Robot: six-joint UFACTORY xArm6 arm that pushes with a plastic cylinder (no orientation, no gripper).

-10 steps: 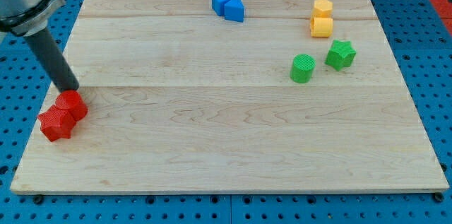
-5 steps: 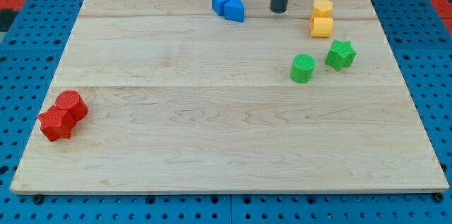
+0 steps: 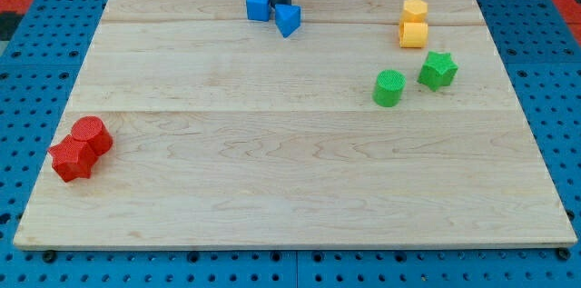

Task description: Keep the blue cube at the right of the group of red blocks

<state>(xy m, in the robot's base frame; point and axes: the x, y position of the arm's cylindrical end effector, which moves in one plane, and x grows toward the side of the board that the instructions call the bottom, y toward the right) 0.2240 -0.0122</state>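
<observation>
My tip point(image 3: 280, 4) stands at the view's top, between two blue blocks. The blue cube point(image 3: 259, 4) is just to its left. A blue wedge-shaped block point(image 3: 288, 20) lies just below and right of the tip. The red blocks, a red cylinder point(image 3: 92, 134) and a red star-shaped block point(image 3: 71, 159), touch each other at the view's lower left, far from the tip and the blue cube.
Two yellow blocks point(image 3: 414, 24) sit together at the view's upper right. A green cylinder point(image 3: 388, 87) and a green star-shaped block point(image 3: 438, 70) lie below them. The wooden board point(image 3: 290, 188) rests on a blue pegboard surface.
The tip went from beside the red blocks to the view's top, then left between the blue blocks. The blue cube shifted left and the blue wedge shifted down and left, splitting the pair.
</observation>
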